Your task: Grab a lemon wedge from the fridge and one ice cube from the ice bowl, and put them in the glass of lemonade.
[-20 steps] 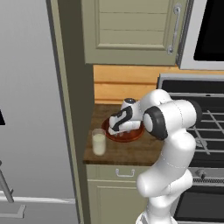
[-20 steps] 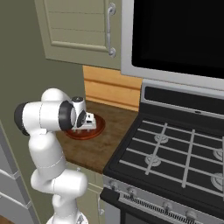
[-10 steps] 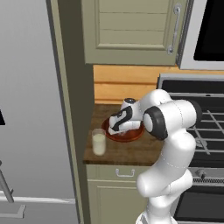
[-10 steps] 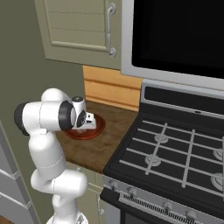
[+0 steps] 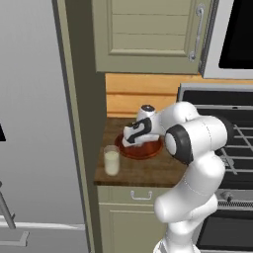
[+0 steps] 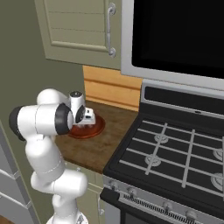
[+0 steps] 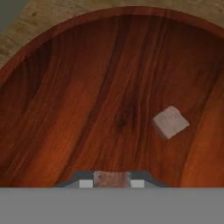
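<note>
At the far left stands the fridge (image 5: 34, 123), its grey door shut as far as the left base view shows. Just right of it, at the near left corner of the wooden counter (image 5: 148, 170), the glass of lemonade (image 5: 111, 160) stands upright with pale liquid; whether the lemon wedge is already in it is too small to tell. A little right and farther back sits the ice bowl (image 5: 141, 147), close to the glass but not touching it. The gripper (image 5: 132, 138) is lowered into that bowl, and in the hand view its fingertips (image 7: 86, 183) are drawn close together on a small pale block that I take to be an ice cube (image 7: 112, 179), pinched between them a little above the bowl's floor. A second ice cube (image 7: 171, 122) lies loose in the bowl to the right of the fingers. My judgement is that the ice step is half done: the cube is gripped and only just beginning to be lifted, and carrying it left to the glass and dropping it in is still to do.
</note>
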